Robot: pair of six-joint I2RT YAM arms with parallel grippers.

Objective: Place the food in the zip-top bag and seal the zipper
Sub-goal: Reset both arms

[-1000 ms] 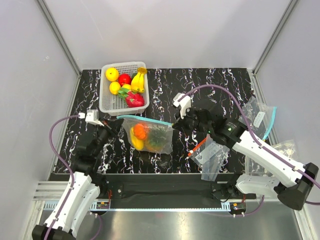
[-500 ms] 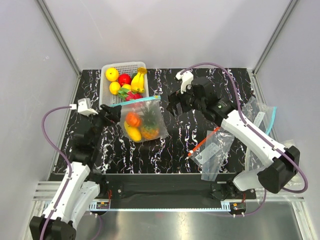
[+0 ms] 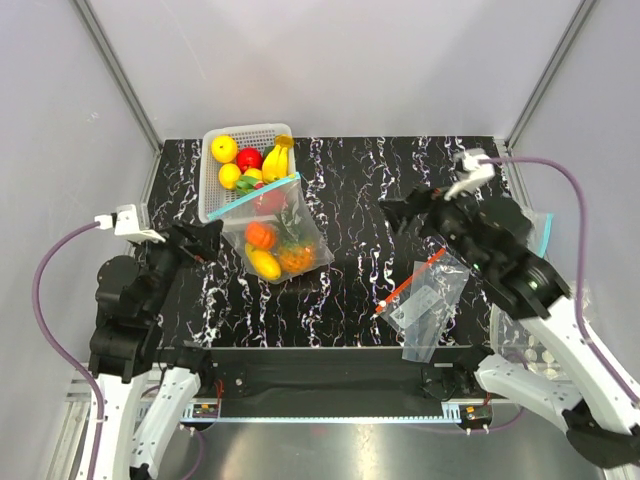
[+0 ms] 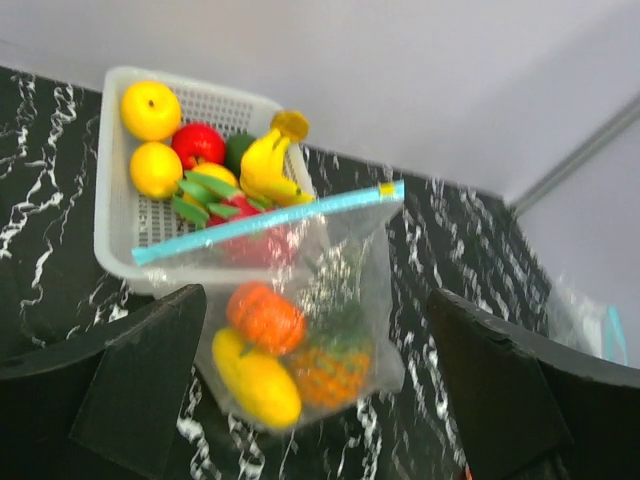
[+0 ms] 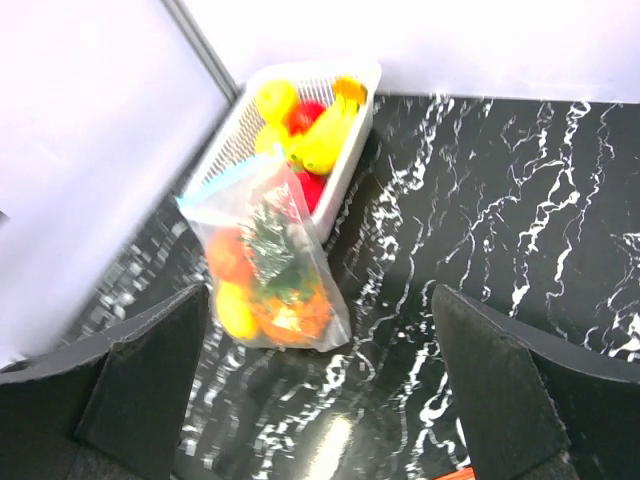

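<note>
Top external view shows the zip-top bag (image 3: 285,225) near the back-left corner of the surface (image 3: 350,180). It holds the pineapple (image 3: 293,255), orange fruit (image 3: 260,235) and yellow fruit (image 3: 265,265), and its teal zipper (image 3: 260,192) leans on the white basket (image 3: 212,205), which seems to prop it up. The left jaws and right jaws are spread and empty on either side of it, likely because the strip looks shut. A red-strip bag (image 3: 425,300) lies near the front-right edge, blocking nothing.
</note>
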